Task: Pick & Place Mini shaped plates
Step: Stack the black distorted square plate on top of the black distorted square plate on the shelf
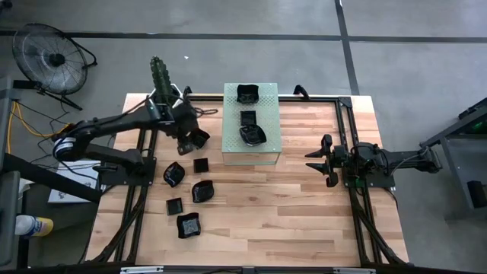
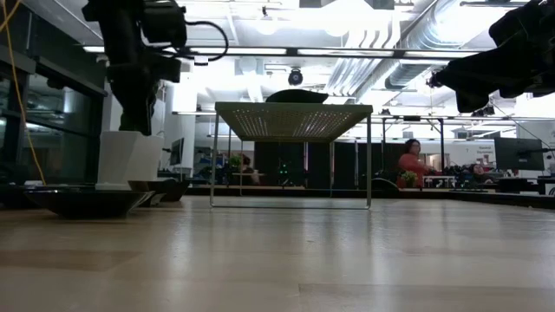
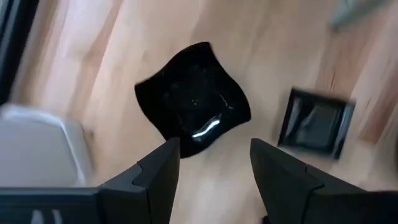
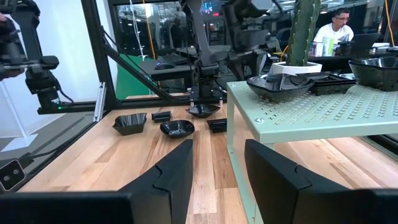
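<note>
Eight mini shaped plates are in view — three on the pale green perforated block (image 1: pixel 251 125) at the table's far middle, five on the bare wood left of it. Block: square dish (image 1: pixel 246 93) at the far edge, small square (image 1: pixel 248 118), rounded dish (image 1: pixel 252 135) nearest. Table: wavy plate (image 1: pixel 174 174), small square plate (image 1: pixel 201 165), round plate (image 1: pixel 202 191), small square (image 1: pixel 174 205), wavy-edged plate (image 1: pixel 188 224).

Left gripper (image 1: pixel 192 139) — over the far-left part of the table, above the loose plates, jaws open and empty; its wrist view looks down on a wavy black plate (image 3: pixel 193 99) with a square one (image 3: pixel 316 122) beside it.

Right gripper (image 1: pixel 317 160) — waiting at the right side, jaws open, empty.

Risks, as judged: glossy, shallow rims may slip from the jaws; the neighbouring plates lie close and could be nudged on descent; the cactus pot (image 1: pixel 163 95) stands near the left arm's path.

Surface: pale wood-plank table (image 1: pixel 304 221), black framing. Room: concrete floor, a fan (image 1: pixel 47 55) at far left, people at desks beyond.
</note>
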Controlling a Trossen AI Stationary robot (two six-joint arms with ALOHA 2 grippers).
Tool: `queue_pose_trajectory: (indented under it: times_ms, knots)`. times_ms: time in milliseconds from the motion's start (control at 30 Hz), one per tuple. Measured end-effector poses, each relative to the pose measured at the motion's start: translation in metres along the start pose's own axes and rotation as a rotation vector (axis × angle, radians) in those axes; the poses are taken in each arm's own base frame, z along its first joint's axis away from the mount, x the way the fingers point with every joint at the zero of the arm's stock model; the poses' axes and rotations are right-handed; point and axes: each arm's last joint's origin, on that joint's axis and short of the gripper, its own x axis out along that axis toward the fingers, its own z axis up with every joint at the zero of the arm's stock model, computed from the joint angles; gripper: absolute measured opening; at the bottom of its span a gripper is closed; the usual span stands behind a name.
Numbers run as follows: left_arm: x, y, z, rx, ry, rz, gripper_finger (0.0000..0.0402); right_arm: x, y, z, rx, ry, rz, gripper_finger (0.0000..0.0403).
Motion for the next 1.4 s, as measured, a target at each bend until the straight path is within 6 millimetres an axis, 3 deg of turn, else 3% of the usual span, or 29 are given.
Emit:
queue_pose_trajectory:
  times_ms: [167,367,600,967,1400]
  knots:
    - [0.002,-0.011,-0.001,0.322,-0.001,-0.025,0.0191,0.000,0.000,0.000,0.000,0.000,0.000,0.0140]
    - [0.014,-0.017,-0.003,0.500,-0.053,-0.060,0.0191,0.000,0.000,0.000,0.000,0.000,0.000,0.0140]
    - [0.034,-0.020,-0.011,0.533,-0.086,-0.063,0.0191,0.000,0.000,0.000,0.000,0.000,0.000,0.0140]
    - [0.050,-0.021,-0.026,0.585,-0.015,-0.043,0.0191,0.000,0.000,0.000,0.000,0.000,0.000,0.0140]
    - [0.067,-0.021,-0.022,0.647,0.040,0.002,0.0191,0.000,0.000,0.000,0.000,0.000,0.000,0.0140]
